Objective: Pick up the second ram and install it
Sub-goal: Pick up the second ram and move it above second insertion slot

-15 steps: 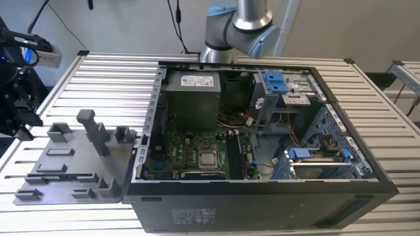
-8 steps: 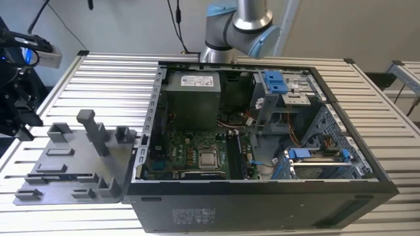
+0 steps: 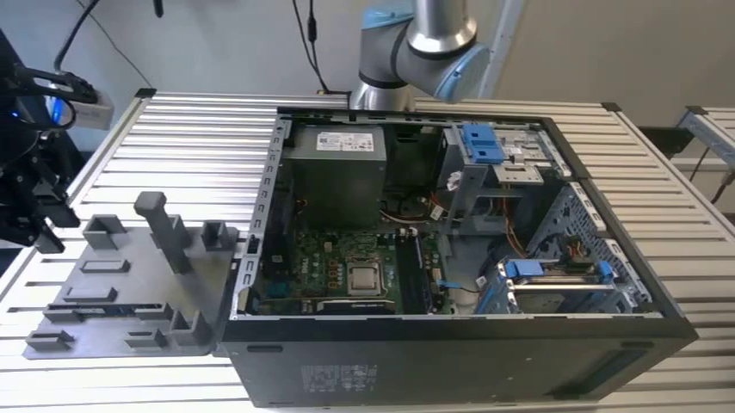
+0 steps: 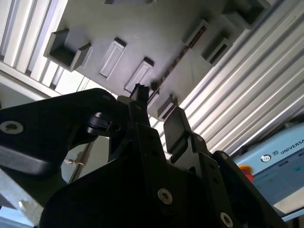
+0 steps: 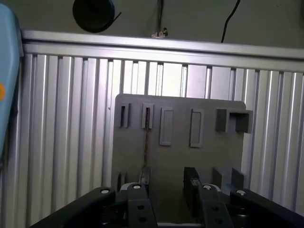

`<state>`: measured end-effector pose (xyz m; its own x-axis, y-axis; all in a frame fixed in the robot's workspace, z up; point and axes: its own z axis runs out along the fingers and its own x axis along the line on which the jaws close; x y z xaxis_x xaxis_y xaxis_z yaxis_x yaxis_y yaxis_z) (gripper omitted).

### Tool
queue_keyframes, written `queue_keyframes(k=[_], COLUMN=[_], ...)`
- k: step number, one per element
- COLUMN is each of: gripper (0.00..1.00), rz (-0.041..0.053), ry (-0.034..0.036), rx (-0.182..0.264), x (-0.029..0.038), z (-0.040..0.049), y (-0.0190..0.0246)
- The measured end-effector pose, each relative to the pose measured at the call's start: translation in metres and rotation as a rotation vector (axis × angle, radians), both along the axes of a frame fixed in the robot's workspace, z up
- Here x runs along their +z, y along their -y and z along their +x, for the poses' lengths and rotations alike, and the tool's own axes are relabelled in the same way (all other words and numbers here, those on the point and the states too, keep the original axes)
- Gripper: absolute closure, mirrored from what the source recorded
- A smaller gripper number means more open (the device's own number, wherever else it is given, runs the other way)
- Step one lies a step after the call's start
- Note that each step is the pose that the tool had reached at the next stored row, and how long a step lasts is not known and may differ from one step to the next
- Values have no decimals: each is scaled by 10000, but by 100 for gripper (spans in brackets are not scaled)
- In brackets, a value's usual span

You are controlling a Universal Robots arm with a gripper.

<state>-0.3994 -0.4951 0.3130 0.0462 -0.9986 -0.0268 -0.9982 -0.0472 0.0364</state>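
The second ram (image 5: 146, 137) stands on edge in a slot of the grey fixture plate (image 5: 209, 156), so it shows as a thin brownish line; in the second wrist view it is the ram (image 4: 183, 50) running along the same plate (image 4: 142, 28). My gripper (image 5: 167, 183) hangs over the plate's near end, open, with nothing between its fingers. One black finger (image 5: 144, 176) lies almost in line with the ram's near end. The two fingertips also appear apart at the gripper (image 4: 156, 107). In the exterior view the gripper (image 3: 34, 219) is above the plate's (image 3: 126, 301) far-left side.
An open computer case (image 3: 460, 344) lies on the slatted table (image 3: 195, 138), to the exterior view's right of the plate, with the motherboard and silver processor (image 3: 364, 280) exposed. Grey fixture blocks (image 3: 167, 228) rise from the plate. Cables hang at the back.
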Motion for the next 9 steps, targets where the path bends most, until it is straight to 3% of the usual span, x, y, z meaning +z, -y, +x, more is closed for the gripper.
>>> queue_keyframes(k=[9], gripper=[58], rz=[-149], ry=[1], rx=[0], x=[-120], z=[0], y=[0])
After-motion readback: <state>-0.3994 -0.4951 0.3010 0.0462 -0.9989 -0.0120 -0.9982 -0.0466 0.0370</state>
